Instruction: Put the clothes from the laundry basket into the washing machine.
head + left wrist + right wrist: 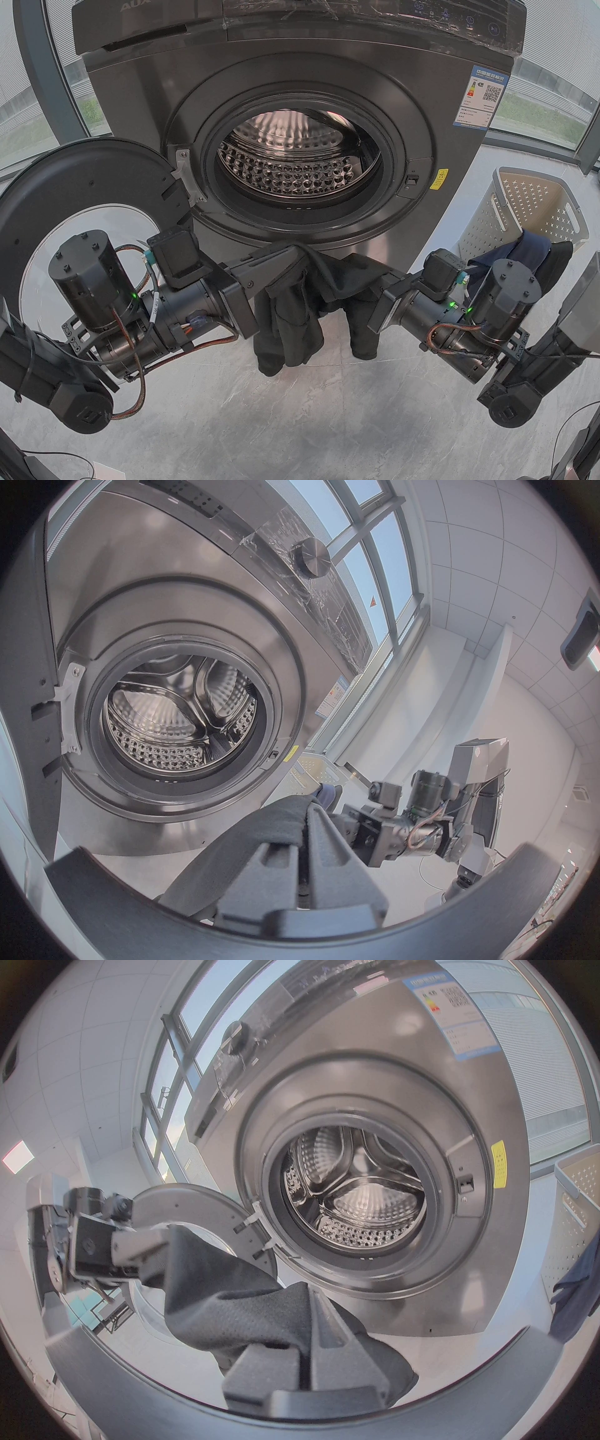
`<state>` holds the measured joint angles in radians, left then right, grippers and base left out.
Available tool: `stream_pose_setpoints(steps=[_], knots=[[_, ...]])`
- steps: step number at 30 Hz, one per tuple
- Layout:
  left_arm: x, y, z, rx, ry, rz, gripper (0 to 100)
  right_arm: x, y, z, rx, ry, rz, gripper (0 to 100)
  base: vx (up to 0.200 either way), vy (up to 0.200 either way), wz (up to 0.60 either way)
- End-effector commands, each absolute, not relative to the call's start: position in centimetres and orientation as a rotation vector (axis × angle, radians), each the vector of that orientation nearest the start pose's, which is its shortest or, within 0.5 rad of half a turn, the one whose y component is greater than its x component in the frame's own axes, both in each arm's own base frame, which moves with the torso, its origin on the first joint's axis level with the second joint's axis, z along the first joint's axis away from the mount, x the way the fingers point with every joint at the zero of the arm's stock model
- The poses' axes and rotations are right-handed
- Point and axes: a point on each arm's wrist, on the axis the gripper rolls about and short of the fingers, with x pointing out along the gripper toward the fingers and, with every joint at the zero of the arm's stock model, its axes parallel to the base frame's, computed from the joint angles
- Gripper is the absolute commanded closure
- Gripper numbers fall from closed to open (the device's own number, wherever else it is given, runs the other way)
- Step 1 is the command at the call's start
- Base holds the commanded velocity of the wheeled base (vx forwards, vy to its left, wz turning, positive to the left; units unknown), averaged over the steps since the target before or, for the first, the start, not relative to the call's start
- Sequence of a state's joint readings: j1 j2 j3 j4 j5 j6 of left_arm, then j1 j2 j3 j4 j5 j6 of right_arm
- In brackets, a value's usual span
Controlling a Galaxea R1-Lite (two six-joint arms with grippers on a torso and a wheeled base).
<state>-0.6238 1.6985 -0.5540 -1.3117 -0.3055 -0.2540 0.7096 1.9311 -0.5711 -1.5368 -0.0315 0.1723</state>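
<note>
1. The dark garment (306,306) hangs between your two claws, just in front of the washing machine (137,94) and below the lip of its open porthole. Its loose ends dangle toward the floor (300,412).
2. Your left claw (306,820) is closed to a narrow slit, with the cloth pinched in it and draped over one finger. Your right claw (310,1304) is closed the same way on the garment's other end.
3. The drum (299,156) looks empty. The door (81,181) stands swung wide on your left, behind the left arm.
4. The laundry basket (494,219) sits on the floor to the right of the machine, with a blue garment (531,250) draped over its near rim.
5. I judge this to be the carry step: the first piece is lifted and lined up with the machine but not yet loaded.
6. The next move calls for opening the left claw to regrip the cloth while the right claw keeps hold. Then take the hanging ends well into the drum before you let go, so nothing catches on the seal. The blue piece would come after that.
</note>
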Motion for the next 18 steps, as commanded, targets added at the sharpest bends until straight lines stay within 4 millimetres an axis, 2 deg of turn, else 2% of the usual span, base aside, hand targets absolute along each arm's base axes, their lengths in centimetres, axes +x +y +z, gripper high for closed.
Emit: stream_pose_setpoints(steps=[1,5,10,12,13,18], knots=[[22.6,-17.1,18.0,-0.26,-0.026,-0.943,0,22.9,20.0,16.2,0.251,-0.157,0.705,100,0.0,0.0,0.0],[23.0,-17.1,16.1,-0.253,0.043,-0.916,0,23.0,20.1,16.8,0.262,-0.177,0.704,100,0.0,0.0,0.0],[22.3,-16.6,13.7,-0.227,0.144,-0.909,0,23.6,20.6,17.8,0.283,-0.213,0.699,100,0.0,0.0,0.0],[22.3,-16.6,13.7,-0.227,0.144,-0.909,0,23.6,20.6,17.8,0.283,-0.213,0.699,100,0.0,0.0,0.0],[22.1,-16.5,12.0,-0.213,0.213,-0.902,0,23.9,20.9,18.3,0.289,-0.224,0.7,100,0.0,0.0,0.0],[22.8,-16.8,9.8,-0.183,0.247,-0.891,0,24.2,21.4,18.9,0.296,-0.233,0.705,100,0.0,0.0,0.0]])
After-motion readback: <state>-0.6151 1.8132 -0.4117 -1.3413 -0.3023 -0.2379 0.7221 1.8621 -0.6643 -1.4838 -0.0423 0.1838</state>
